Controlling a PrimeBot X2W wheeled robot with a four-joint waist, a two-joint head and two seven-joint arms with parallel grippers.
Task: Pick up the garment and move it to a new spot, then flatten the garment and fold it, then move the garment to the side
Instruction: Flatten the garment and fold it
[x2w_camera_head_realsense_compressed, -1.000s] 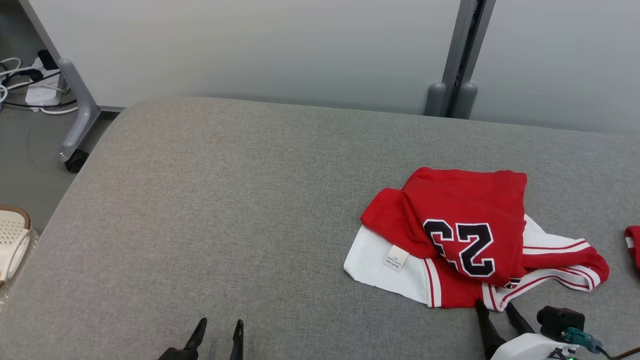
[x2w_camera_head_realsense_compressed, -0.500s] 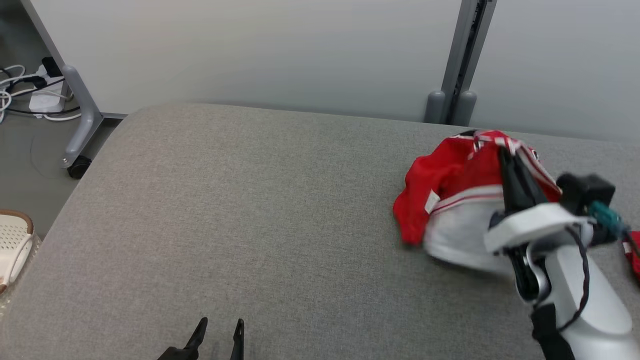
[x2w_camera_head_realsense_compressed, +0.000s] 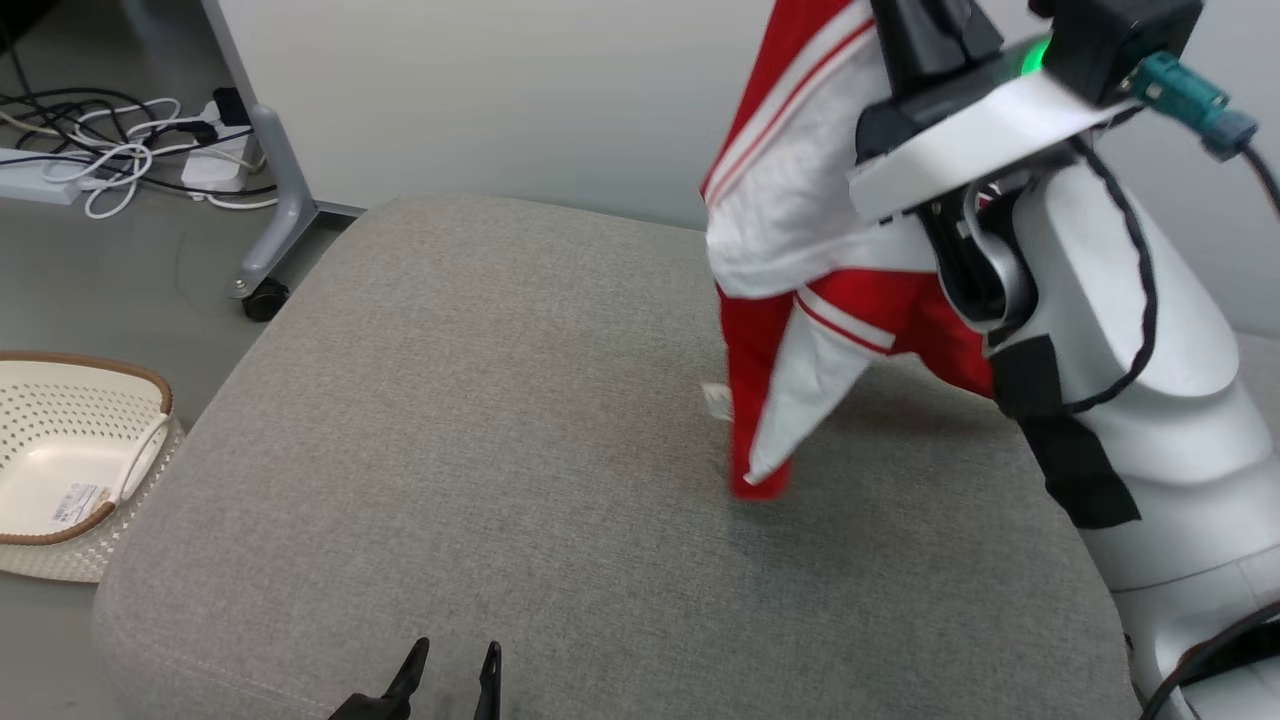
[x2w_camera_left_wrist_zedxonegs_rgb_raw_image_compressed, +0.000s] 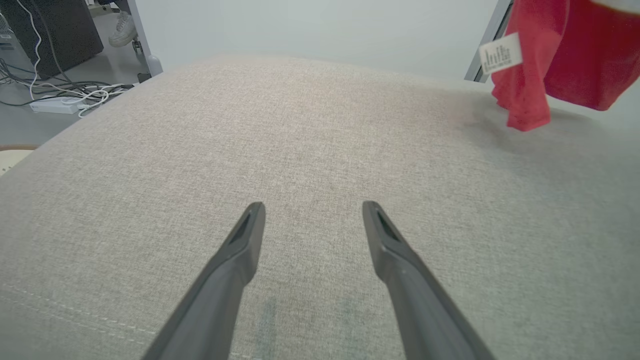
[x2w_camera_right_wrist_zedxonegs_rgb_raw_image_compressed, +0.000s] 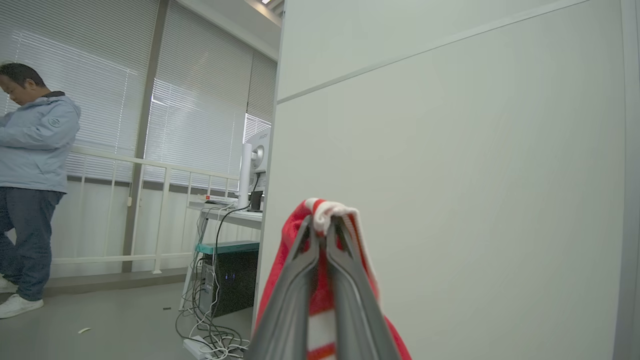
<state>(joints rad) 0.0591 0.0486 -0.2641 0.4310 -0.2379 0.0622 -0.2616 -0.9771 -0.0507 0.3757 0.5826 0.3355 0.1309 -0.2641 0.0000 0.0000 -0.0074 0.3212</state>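
Clamped between right gripper (x2w_camera_right_wrist_zedxonegs_rgb_raw_image_compressed: 322, 225) tips: red-and-white garment (x2w_camera_head_realsense_compressed: 790, 230), hanging below the wrist, lowest corner perhaps brushing grey cushion (x2w_camera_head_realsense_compressed: 480, 400). Left gripper (x2w_camera_left_wrist_zedxonegs_rgb_raw_image_compressed: 311, 212) spread apart, empty, well left of garment.

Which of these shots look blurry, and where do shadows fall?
Head view: the hanging garment is motion-blurred at its lower tip, with a soft shadow on the grey cushion beneath. Left wrist view: cushion weave sharp. Right wrist view: bright window blinds.

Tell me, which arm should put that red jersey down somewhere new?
The right: the right gripper is shut on the jersey, which hangs over the grey cushion. The left gripper is open and empty, away from it.
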